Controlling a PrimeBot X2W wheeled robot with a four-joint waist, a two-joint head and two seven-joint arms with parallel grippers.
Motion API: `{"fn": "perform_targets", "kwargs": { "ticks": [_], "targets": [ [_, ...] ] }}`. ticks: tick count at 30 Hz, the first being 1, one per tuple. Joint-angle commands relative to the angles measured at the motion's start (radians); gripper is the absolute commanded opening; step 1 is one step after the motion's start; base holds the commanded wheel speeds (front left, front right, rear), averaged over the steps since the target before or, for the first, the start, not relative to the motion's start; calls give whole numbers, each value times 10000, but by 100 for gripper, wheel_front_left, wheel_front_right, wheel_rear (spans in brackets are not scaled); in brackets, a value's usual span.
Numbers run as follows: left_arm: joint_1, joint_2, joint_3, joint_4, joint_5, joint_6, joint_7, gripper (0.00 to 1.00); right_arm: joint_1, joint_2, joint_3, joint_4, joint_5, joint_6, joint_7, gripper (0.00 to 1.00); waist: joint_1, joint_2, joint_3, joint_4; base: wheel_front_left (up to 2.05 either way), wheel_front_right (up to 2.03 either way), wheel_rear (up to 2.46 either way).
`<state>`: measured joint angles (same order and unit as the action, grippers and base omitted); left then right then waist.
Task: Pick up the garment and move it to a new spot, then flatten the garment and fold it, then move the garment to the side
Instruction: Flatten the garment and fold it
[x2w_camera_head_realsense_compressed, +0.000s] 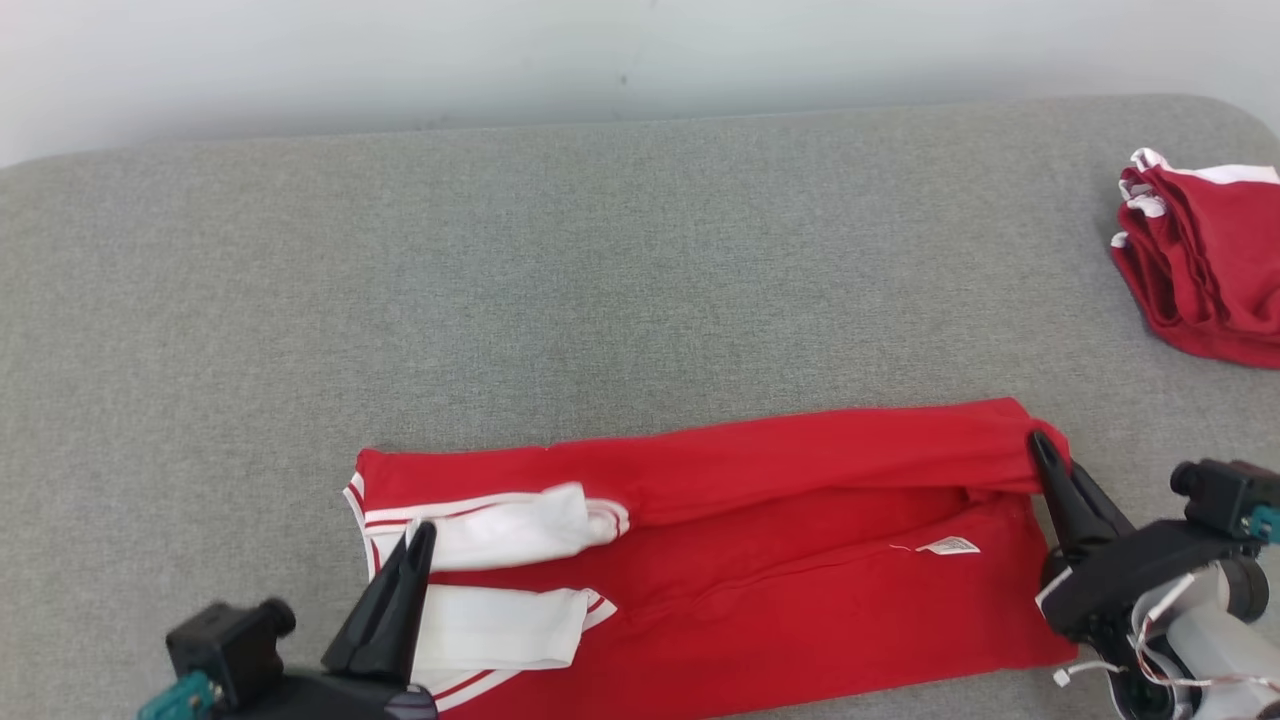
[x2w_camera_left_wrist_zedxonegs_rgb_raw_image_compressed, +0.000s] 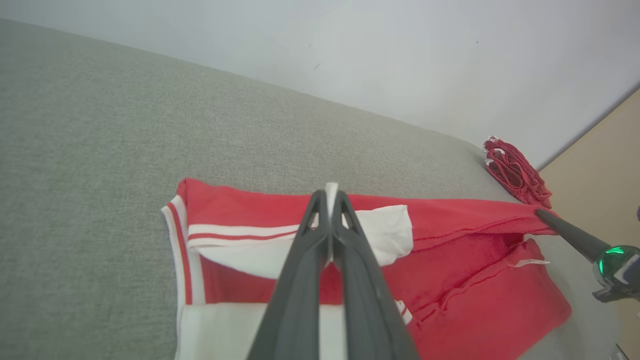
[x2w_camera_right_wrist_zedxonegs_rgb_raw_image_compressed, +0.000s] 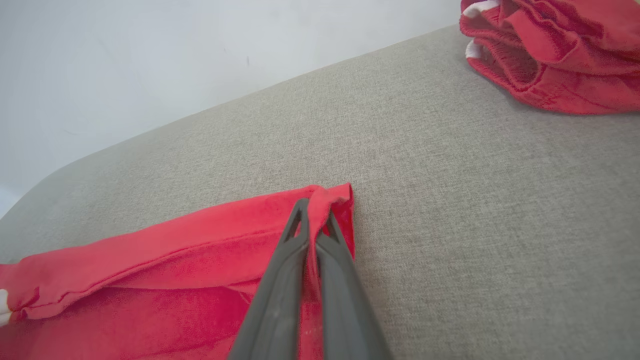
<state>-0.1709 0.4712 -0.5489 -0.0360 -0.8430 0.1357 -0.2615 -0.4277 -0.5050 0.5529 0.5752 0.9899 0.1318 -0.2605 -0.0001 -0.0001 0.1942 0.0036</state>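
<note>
Lower frame: my left gripper (x2w_camera_head_realsense_compressed: 418, 532) and right gripper (x2w_camera_head_realsense_compressed: 1040, 442) pinch the garment (x2w_camera_head_realsense_compressed: 800, 600); I should fold it level and taut

Garment (x2w_camera_head_realsense_compressed: 760, 540): on the padded surface (x2w_camera_head_realsense_compressed: 600, 280), along its near edge.
Other clothes (x2w_camera_head_realsense_compressed: 1205, 260): behind and right of it, well apart.
Wall (x2w_camera_head_realsense_compressed: 600, 50): behind the surface.

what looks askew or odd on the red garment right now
The garment lies skewed: its folded-over far flap runs slantwise across the grey surface, the upper white sleeve is bunched, and a care label pokes out near the right gripper.
</note>
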Motion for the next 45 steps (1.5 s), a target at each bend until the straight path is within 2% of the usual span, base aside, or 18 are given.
{"fn": "perform_targets", "kwargs": {
  "ticks": [1,6,7,8,9,10,15,21,25,26,31,35,39,40,41,42,43,45],
  "targets": [
    [309,-144,194,-66,131,53,-43,0,238,-71,-104,-80,-61,-28,-53,0,1,1,-17,-48,0,0,0],
    [1268,-659,814,-36,278,-16,-32,0,817,-49,-450,-337,-167,-28,-51,0,1,1,-88,-99,0,0,0],
    [1365,-704,859,61,326,-25,-34,0,886,-36,-470,-369,-196,-28,-53,36,1,1,-98,-103,0,0,0],
    [1420,-728,900,143,433,-68,-34,8,951,-22,-502,-403,-207,-28,-51,82,1,1,-110,-106,0,0,0],
    [1465,-805,988,177,529,-76,-34,65,1008,0,-540,-418,-214,-28,-53,100,1,1,-124,-106,0,0,0],
    [1549,-921,1088,229,562,-90,-34,100,1066,10,-578,-435,-234,-28,-50,100,1,1,-143,-102,0,0,0],
    [1721,-1321,1793,349,1058,-279,-35,100,1244,-7,-800,-600,-417,-28,-50,100,1,1,-247,-99,0,0,0],
    [1787,-2051,3356,7,2680,-567,-34,100,1340,-89,-1082,-622,-710,-28,85,100,1,1,-341,-21,0,0,0],
    [1786,-2749,4455,-174,3923,-810,-34,100,1263,78,-1103,-408,-827,-28,400,100,1,1,-377,79,0,0,0],
    [1786,-2749,4455,-174,3923,-810,-34,100,1263,78,-1103,-408,-827,-28,400,100,1,1,-377,79,0,0,0],
    [1832,-3448,5404,-56,5234,-1261,-34,100,1125,368,-1009,146,-978,-28,670,100,1,1,-399,177,0,0,0],
    [1853,-3902,6140,40,5621,-1560,-34,100,1015,683,-890,686,-1043,-28,817,100,1,1,-408,221,0,0,0],
    [1934,-4103,6498,205,6023,-1799,-34,100,947,967,-697,1273,-1032,-28,920,100,1,1,-437,245,0,0,0],
    [1955,-4133,6507,259,6116,-1852,-34,100,945,1056,-618,1407,-1031,-28,945,97,1,1,-452,263,0,0,0],
    [1945,-4149,6537,290,6199,-1880,-34,100,961,1135,-544,1479,-978,-28,970,73,1,1,-462,282,0,0,0],
    [1935,-4159,6575,316,6253,-1931,-34,100,984,1190,-481,1534,-913,-28,996,39,1,1,-472,291,0,0,0],
    [1942,-4172,6600,348,6298,-1962,-34,100,990,1202,-418,1588,-892,-28,997,0,1,1,-482,296,0,0,0],
    [1952,-4195,6646,373,6369,-1972,-34,100,974,1196,-323,1672,-812,-28,960,0,1,1,-519,297,0,0,0]
  ]
}}
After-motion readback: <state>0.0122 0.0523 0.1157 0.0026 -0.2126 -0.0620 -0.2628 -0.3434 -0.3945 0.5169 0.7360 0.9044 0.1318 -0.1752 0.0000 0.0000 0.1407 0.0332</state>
